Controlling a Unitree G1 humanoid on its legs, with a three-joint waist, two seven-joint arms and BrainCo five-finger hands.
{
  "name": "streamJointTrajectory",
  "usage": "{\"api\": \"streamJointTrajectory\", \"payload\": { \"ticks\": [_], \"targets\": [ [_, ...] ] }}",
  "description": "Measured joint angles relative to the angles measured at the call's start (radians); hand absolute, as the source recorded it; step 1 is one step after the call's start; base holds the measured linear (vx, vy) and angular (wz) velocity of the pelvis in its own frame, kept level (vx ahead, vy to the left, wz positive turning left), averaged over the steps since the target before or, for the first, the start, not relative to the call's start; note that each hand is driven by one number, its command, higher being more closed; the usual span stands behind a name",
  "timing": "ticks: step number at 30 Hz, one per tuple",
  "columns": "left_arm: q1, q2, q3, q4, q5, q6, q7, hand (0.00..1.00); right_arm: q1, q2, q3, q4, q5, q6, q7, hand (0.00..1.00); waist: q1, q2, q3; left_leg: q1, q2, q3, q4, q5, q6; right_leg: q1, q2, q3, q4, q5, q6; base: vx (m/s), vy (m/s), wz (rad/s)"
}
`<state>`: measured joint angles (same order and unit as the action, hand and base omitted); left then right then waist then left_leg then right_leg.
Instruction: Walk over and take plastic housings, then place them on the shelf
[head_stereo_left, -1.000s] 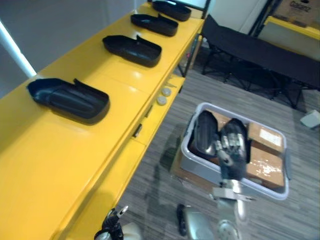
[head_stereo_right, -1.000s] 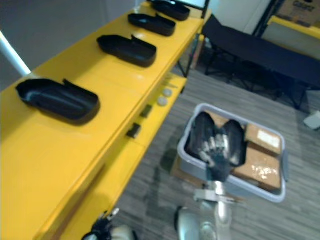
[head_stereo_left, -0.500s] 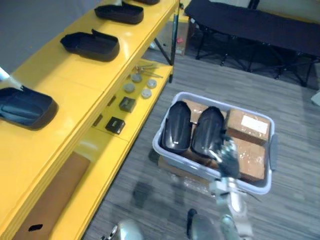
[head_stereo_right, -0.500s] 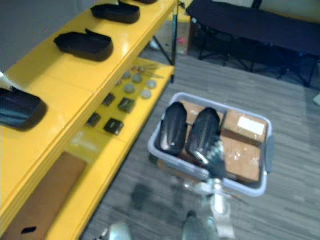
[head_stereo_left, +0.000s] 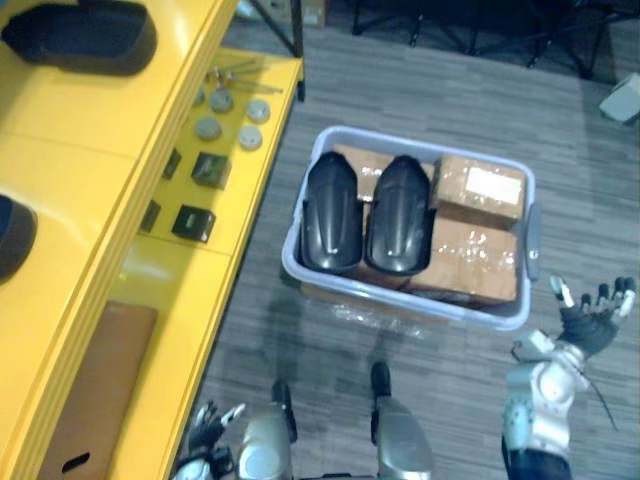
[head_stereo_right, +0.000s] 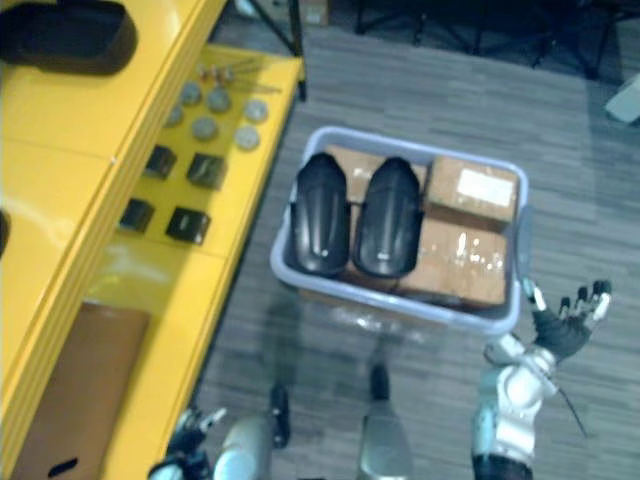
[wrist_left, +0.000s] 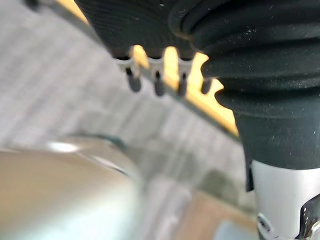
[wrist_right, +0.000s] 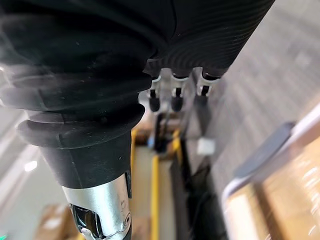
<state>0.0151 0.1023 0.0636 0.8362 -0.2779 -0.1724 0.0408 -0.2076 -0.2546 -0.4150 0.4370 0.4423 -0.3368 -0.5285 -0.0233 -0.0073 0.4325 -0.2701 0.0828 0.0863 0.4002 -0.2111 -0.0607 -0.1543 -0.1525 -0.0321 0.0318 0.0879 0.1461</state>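
Observation:
Two black plastic housings lie side by side in a pale grey bin on the floor, resting on cardboard boxes. My right hand hovers open, fingers spread, beyond the bin's near right corner and touches nothing. Its straight fingers also show in the right wrist view. My left hand hangs low by the yellow shelf, fingers relaxed and empty. One more housing sits on the shelf top, and part of another shows at its left edge.
The lower shelf level holds round discs, small black blocks and a brown board. Dark frame legs stand beyond the bin, and a white object lies on the floor at the far right.
The camera has tipped down, so the shelf slid out to the left. My right hand has left its place over the bin's housings and moved out to the bin's right.

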Motion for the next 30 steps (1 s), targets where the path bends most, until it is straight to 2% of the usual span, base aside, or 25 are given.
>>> {"api": "streamJointTrajectory", "payload": {
  "ticks": [2, 4, 5, 10, 16, 20, 24, 28, 30],
  "targets": [
    [-0.041, -0.013, -0.033, 0.0, 0.0, 0.0, 0.018, 0.0, -0.096, -0.066, -0.001, 0.131, 0.042, 0.028, 0.0, 0.0, 0.013, 0.012, 0.015, -0.065, 0.002, -0.023, 0.057, -0.013, 0.006, -0.023, 0.004, -0.017, -0.011, 0.017, -0.001, -0.12, 0.062, 0.16],
    [-0.049, -0.012, -0.039, 0.005, 0.0, 0.001, 0.024, 0.0, -0.135, -0.093, 0.0, 0.17, 0.057, 0.04, -0.005, 0.0, 0.017, 0.015, 0.025, -0.083, 0.002, -0.032, 0.074, -0.015, 0.007, -0.029, 0.005, -0.025, -0.011, 0.018, -0.003, -0.11, 0.035, 0.14],
    [-0.051, -0.006, -0.039, 0.011, 0.0, 0.001, 0.036, 0.0, -0.197, -0.14, 0.001, 0.234, 0.064, 0.065, -0.018, 0.0, 0.039, 0.016, 0.028, -0.113, 0.005, -0.035, 0.094, -0.015, 0.008, -0.051, 0.009, -0.025, -0.011, 0.024, -0.007, -0.09, 0.015, 0.01],
    [-0.055, 0.009, -0.04, 0.015, -0.021, -0.002, 0.048, 0.0, -0.321, -0.232, 0.011, 0.342, 0.083, 0.116, -0.016, 0.0, 0.068, 0.02, 0.031, -0.156, 0.005, -0.053, 0.118, -0.015, 0.009, -0.069, 0.012, -0.049, -0.012, 0.036, -0.004, -0.06, -0.003, 0.09],
    [-0.069, 0.007, -0.048, 0.029, 0.017, -0.043, 0.069, 0.0, -0.42, -0.304, 0.07, 0.402, 0.08, 0.124, 0.021, 0.0, 0.082, 0.033, 0.043, -0.17, 0.003, -0.06, 0.126, -0.016, 0.009, -0.076, 0.011, -0.055, -0.019, 0.044, -0.008, -0.01, -0.003, 0.01],
    [-0.081, 0.008, -0.077, 0.03, 0.019, -0.047, 0.074, 0.0, -0.448, -0.332, 0.114, 0.402, 0.07, 0.129, 0.054, 0.0, 0.081, 0.044, 0.056, -0.171, 0.002, -0.071, 0.124, -0.015, 0.009, -0.069, 0.012, -0.076, -0.023, 0.047, -0.007, -0.01, -0.014, 0.05],
    [-0.088, -0.001, -0.089, 0.028, 0.017, -0.047, 0.074, 0.0, -0.482, -0.342, 0.148, 0.402, 0.049, 0.191, 0.089, 0.0, 0.082, 0.044, 0.057, -0.172, -0.002, -0.079, 0.111, -0.006, 0.009, -0.068, 0.008, -0.096, -0.026, 0.048, -0.009, -0.01, -0.023, 0.1],
    [-0.092, -0.002, -0.12, 0.027, 0.008, -0.045, 0.073, 0.0, -0.523, -0.367, 0.187, 0.417, 0.033, 0.274, 0.127, 0.0, 0.09, 0.044, 0.057, -0.157, -0.022, -0.084, 0.066, 0.021, 0.012, -0.067, -0.008, -0.107, -0.026, 0.052, -0.01, -0.01, -0.013, 0.13],
    [-0.092, -0.004, -0.126, 0.028, 0.002, -0.045, 0.072, 0.0, -0.534, -0.384, 0.216, 0.441, 0.024, 0.296, 0.147, 0.0, 0.094, 0.048, 0.059, -0.15, -0.029, -0.09, 0.055, 0.028, 0.013, -0.059, -0.013, -0.115, -0.026, 0.052, -0.01, -0.02, -0.002, 0.15]
  ]
}}
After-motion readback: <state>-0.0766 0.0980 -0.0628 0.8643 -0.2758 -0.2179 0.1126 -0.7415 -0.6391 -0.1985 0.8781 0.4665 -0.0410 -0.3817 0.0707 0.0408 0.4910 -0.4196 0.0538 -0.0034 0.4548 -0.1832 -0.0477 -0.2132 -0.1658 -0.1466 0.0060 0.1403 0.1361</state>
